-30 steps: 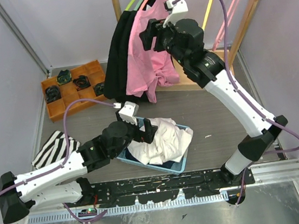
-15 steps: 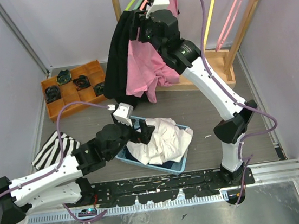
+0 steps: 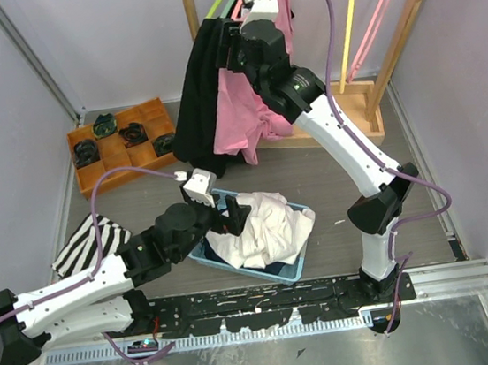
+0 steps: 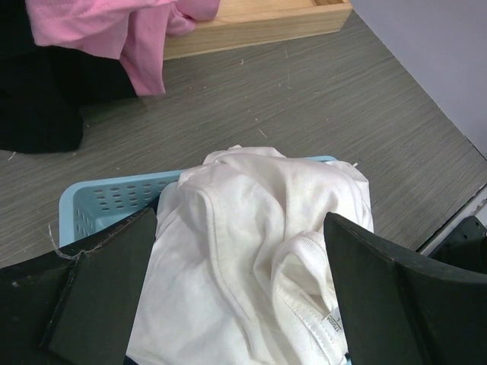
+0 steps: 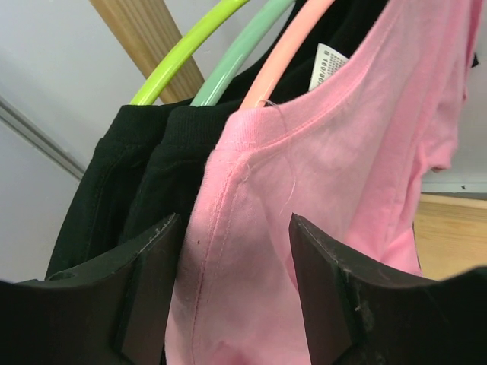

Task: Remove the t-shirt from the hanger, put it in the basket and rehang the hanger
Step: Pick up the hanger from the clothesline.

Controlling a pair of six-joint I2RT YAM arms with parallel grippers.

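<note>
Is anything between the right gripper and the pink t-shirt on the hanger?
Nothing visible. The right gripper, jaws open, directly faces the shoulder of the pink t-shirt, just below its hanger. The black shirts hang beside it, on the left in the wrist view, not in between.

The parted right pincer [image 5: 232,228] frames the shoulder of the pink t-shirt [image 5: 342,190] on a salmon hanger [image 5: 288,49].

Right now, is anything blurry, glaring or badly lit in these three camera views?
Top external: even, soft light, no glare on the table, all in focus. Right wrist: the pink t-shirt seam is crisp, while the right fingers near the lens look slightly soft. Left wrist: the white garment is sharp; the left fingers are dark, nearly featureless.
</note>
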